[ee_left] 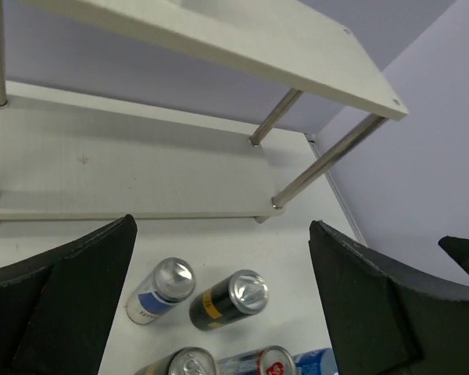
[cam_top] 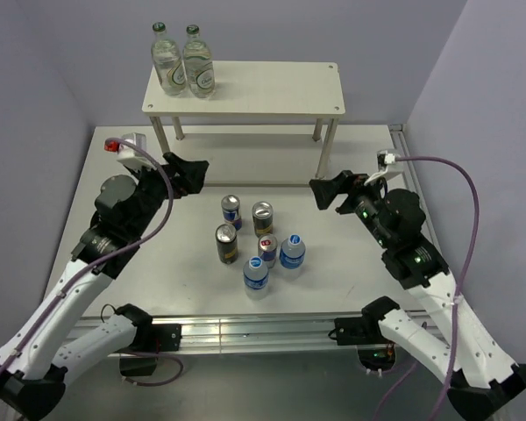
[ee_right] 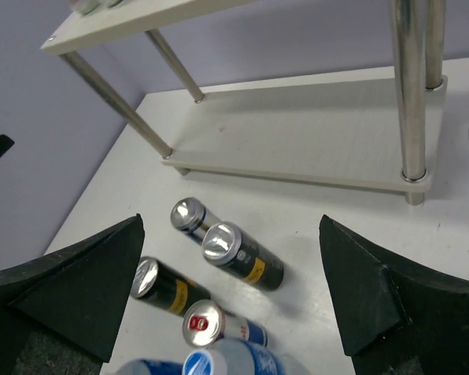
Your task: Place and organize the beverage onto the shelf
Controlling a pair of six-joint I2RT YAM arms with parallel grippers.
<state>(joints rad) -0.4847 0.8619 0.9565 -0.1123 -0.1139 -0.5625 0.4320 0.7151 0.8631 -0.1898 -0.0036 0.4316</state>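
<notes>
Drinks cluster at centre of the white table [cam_top: 158, 263]: two clear plastic water bottles [cam_top: 292, 253] and four small cans [cam_top: 262, 217], none shelved yet. Left gripper [cam_top: 195, 175] at 10 o'clock and right gripper [cam_top: 320, 193] at 2 o'clock flank them, jaws wide and empty, seemingly poised to pick. Cream-white two-tier shelf [cam_top: 263, 88] waits at 12 o'clock.

A robot test lab is shown. Two black and white robot arms [cam_top: 88, 272] are bolted to a silver metal rail [cam_top: 245, 333] at the near edge of a plain white table [cam_top: 175, 289]. Bare pale purple walls [cam_top: 70, 53] are seen ahead of the left gripper [cam_top: 193, 175] and the right gripper [cam_top: 329, 193], and out to both sides, like a small booth. Long grey-purple cables [cam_top: 473, 210] are looped from the arms. A red cable plug on a white wrist camera is seen to the left of the left gripper. A small cream-white two-level shelf with thin metal legs [cam_top: 272, 88] is set up just ahead of both grippers, like a practice prop.
</notes>
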